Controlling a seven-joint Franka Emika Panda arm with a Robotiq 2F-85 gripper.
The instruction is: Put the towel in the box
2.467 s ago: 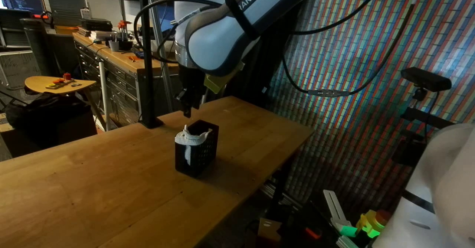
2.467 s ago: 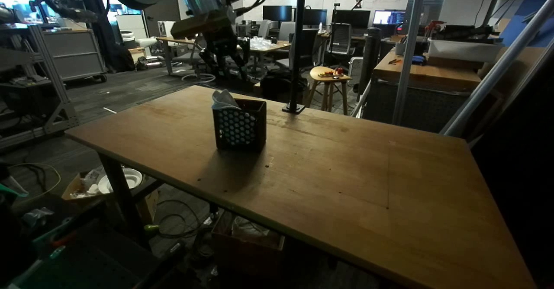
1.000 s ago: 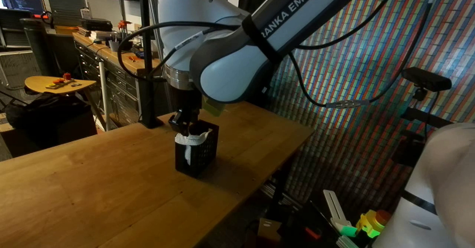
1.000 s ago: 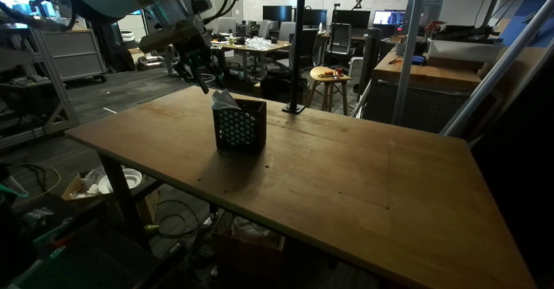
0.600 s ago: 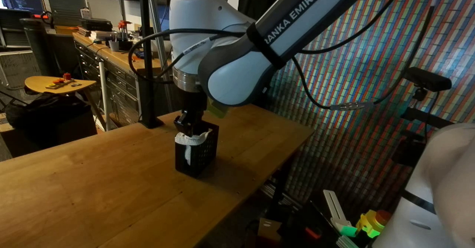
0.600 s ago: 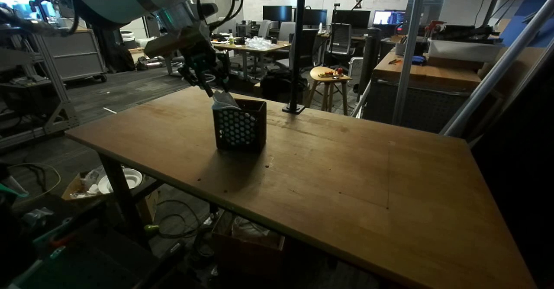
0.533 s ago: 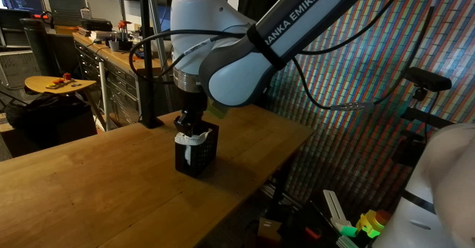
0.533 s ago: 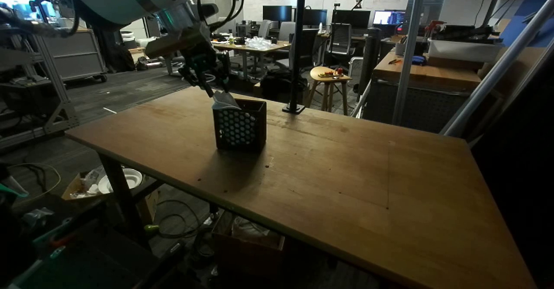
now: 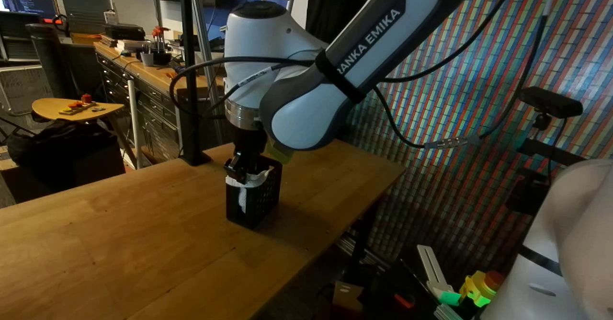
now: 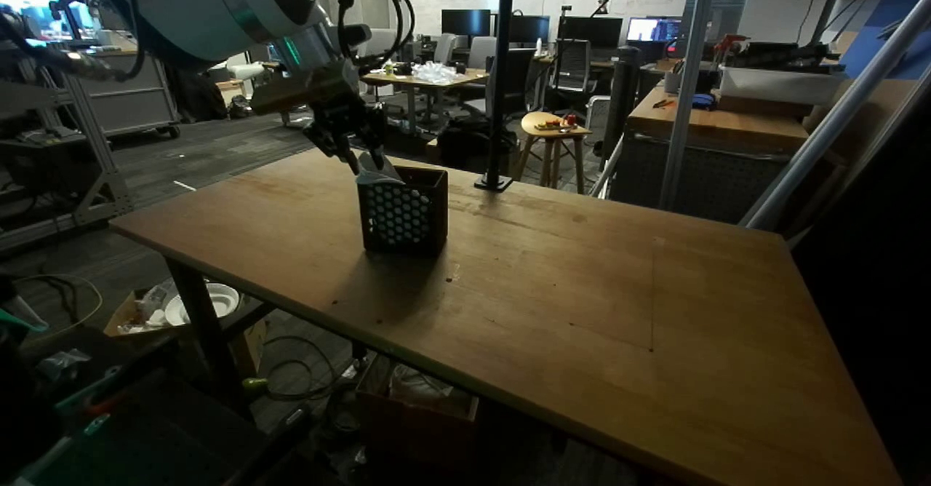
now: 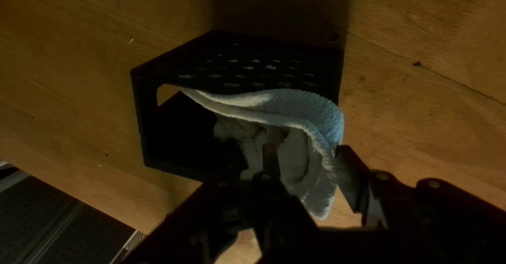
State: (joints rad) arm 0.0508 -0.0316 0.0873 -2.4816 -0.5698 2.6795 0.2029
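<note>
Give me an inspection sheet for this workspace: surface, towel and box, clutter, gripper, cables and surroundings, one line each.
Surface: wooden table with small dark marks.
Job's things: towel partly inside the black box, partly above its rim.
Clutter: carton with a white dish, lower than the tabletop.
Gripper: jaws apart, towel between them; contact unclear.
Cables: black cable looped beside the arm.
Surroundings: workbench with drawers, stool, monitors, brick-patterned backdrop.

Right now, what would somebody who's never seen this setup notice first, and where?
Most likely the big white robot arm, slanting down from the top of an exterior view, with its gripper open close by the pale towel that sticks up out of the black box on the wooden table. After that, probably the colorful striped backdrop, behind the arm on the right side of an exterior view.
</note>
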